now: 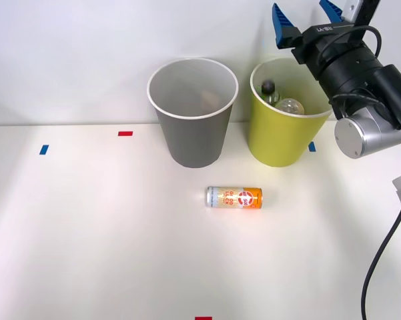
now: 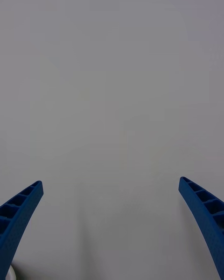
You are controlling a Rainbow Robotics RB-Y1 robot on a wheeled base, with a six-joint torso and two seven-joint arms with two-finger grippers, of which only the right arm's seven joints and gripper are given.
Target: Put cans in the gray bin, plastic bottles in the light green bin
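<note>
— Where's the can (image 1: 234, 198) from where you stand?

— Lying on its side on the white tabletop (image 1: 87, 233), silver end toward the robot's left, orange end toward its right, red round logo facing up. It sits in front of the two bins, roughly below the gap between them, touching neither.

— And the right gripper (image 1: 307, 19)?

— Up high and well apart from the can, raised above the far rim of the light green bin (image 1: 280, 143). Its blue ribbed fingers (image 2: 18, 214) are spread wide, with nothing between them; from the wrist they face a plain pale wall.

— So how many of each?

— One can on the tabletop. Two bins: the gray bin (image 1: 193, 137) toward the robot's left, the light green bin just beside it on the right, both upright, close together but not quite touching. Inside the green one I count two plastic bottles: a black-capped bottle (image 1: 268, 89) and a clear rounded bottle (image 1: 290, 106) next to it. Something faint lies low in the gray bin, but I can't tell what.

— Anything else?

— Small tape marks on the tabletop: three red ones (image 1: 125, 133), counting the one at its near edge, and two blue ones (image 1: 44, 149).
</note>
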